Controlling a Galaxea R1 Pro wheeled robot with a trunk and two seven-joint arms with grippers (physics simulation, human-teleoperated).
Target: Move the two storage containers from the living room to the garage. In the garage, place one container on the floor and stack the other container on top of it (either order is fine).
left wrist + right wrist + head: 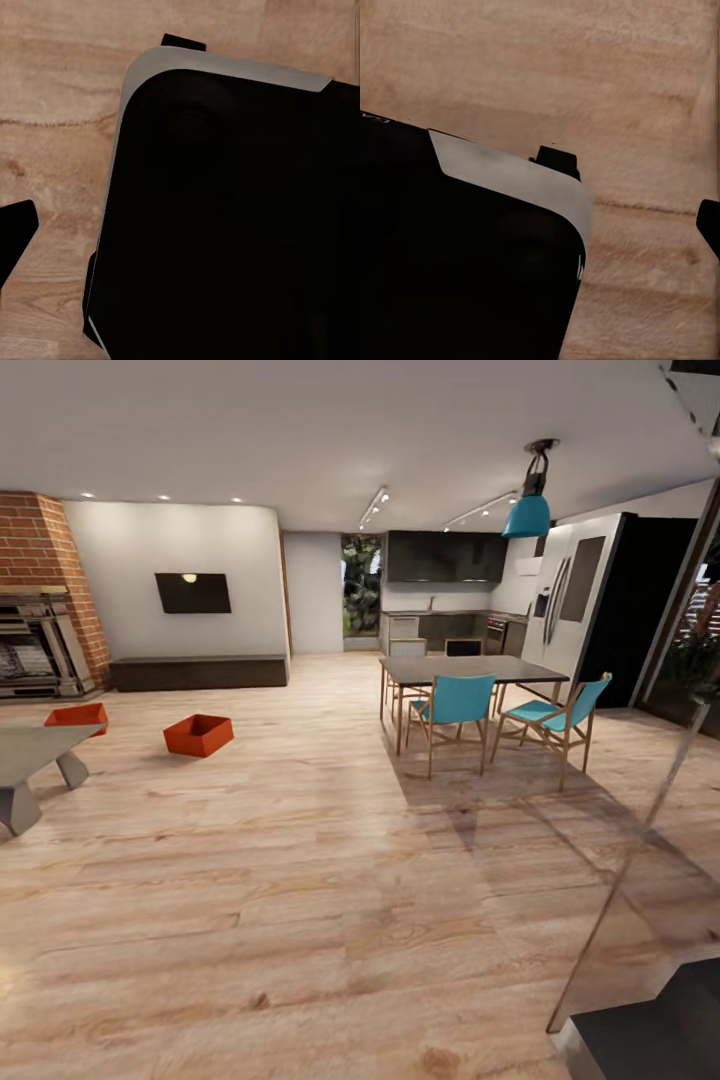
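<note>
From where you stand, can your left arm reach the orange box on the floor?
Probably not yet. The nearer storage container sits far across the wood floor, apart from the grey table, so I would likely have to drive closer first.

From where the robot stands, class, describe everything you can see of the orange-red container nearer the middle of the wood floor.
The nearer storage container is an orange-red, thin-walled, roughly square bin with no lid, its open top facing up and its inside looking empty. It looks like plastic. It sits upright and flat on the light wood plank floor, turned corner-on to the camera, casting a small shadow. Nothing else touches it; its twin lies apart, beside the grey table.
</note>
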